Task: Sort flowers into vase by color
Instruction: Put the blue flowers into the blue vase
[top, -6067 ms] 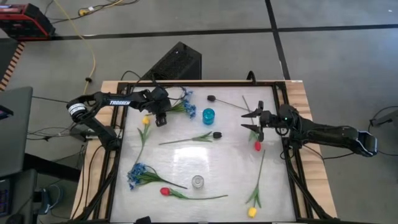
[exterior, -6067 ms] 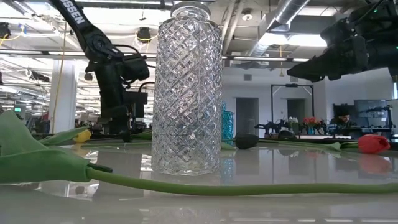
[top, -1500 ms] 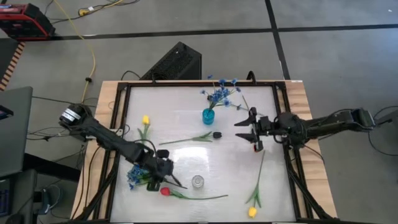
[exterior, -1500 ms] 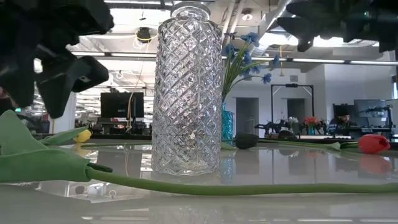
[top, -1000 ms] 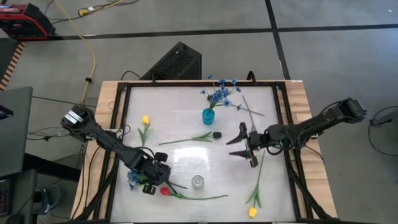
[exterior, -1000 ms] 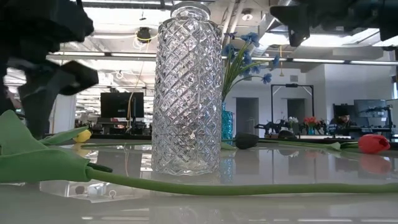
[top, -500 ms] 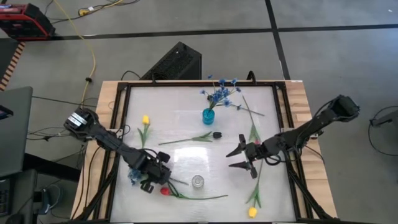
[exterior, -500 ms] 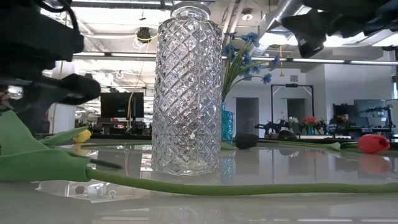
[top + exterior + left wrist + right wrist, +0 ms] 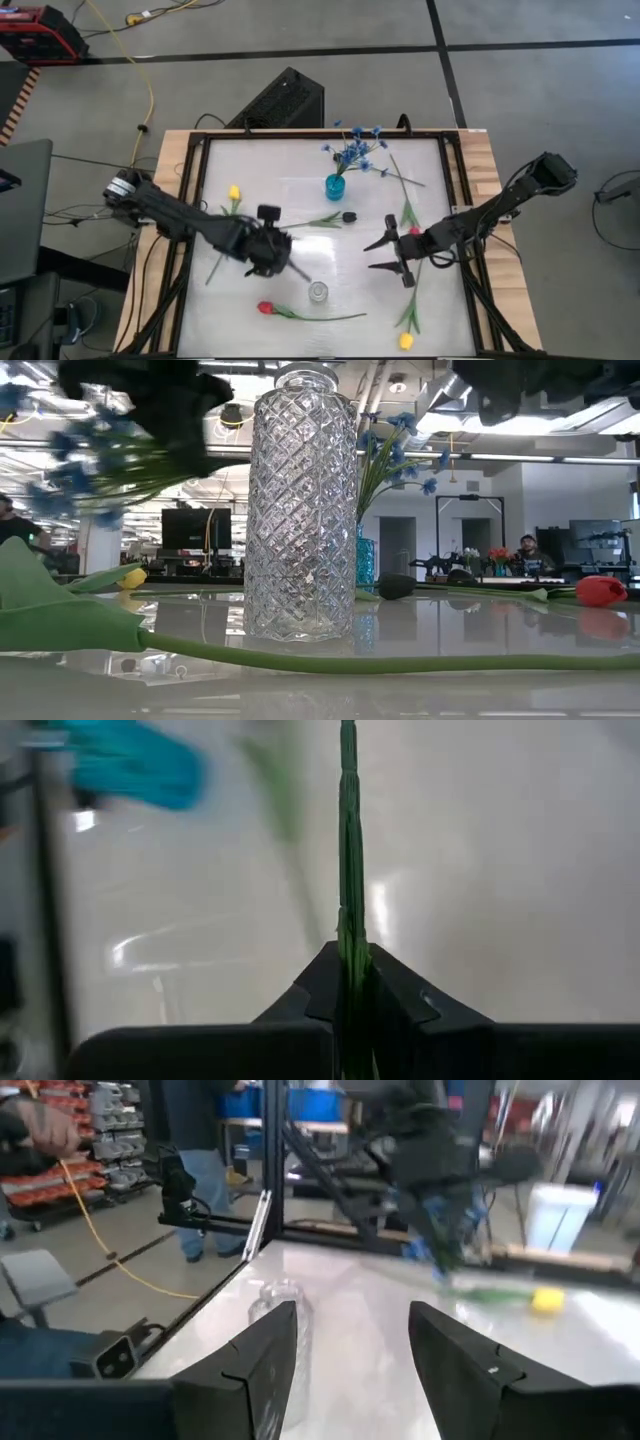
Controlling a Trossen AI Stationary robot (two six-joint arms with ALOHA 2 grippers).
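My left gripper (image 9: 278, 257) hangs above the table's middle left, shut on a blue flower spray (image 9: 70, 460) lifted off the table. Its blossoms are blurred in the low view. My right gripper (image 9: 382, 255) hovers open at the right with nothing between its fingers, beside a red tulip head (image 9: 414, 232). The clear vase (image 9: 318, 292) stands near the front. The blue vase (image 9: 335, 186) stands farther back with blue flowers (image 9: 355, 150) in it. A red tulip (image 9: 265, 308), two yellow tulips (image 9: 234, 192) (image 9: 405, 341) and a dark bud (image 9: 348, 216) lie flat on the table. My left gripper pinches the spray's green stem (image 9: 349, 920) between its two fingers. The stem runs on forward from the fingertips, along the fingers rather than across them. The fingers slant down from the table's left. The spray is clear of the table, its blossoms spreading out to one side (image 9: 60, 450).
The white tabletop (image 9: 300, 160) has a black frame round it. Another long stem (image 9: 400, 176) lies at the back right. In the low view a green stem (image 9: 400, 660) crosses in front of the clear vase (image 9: 300, 510). People show in the room beyond.
My left gripper has shut on the blue spray's stem near the front left. It has then risen and swung toward the table's middle, tipping less steeply down. The spray has come off the table with it. My right gripper has drifted a little toward the near edge, still open.
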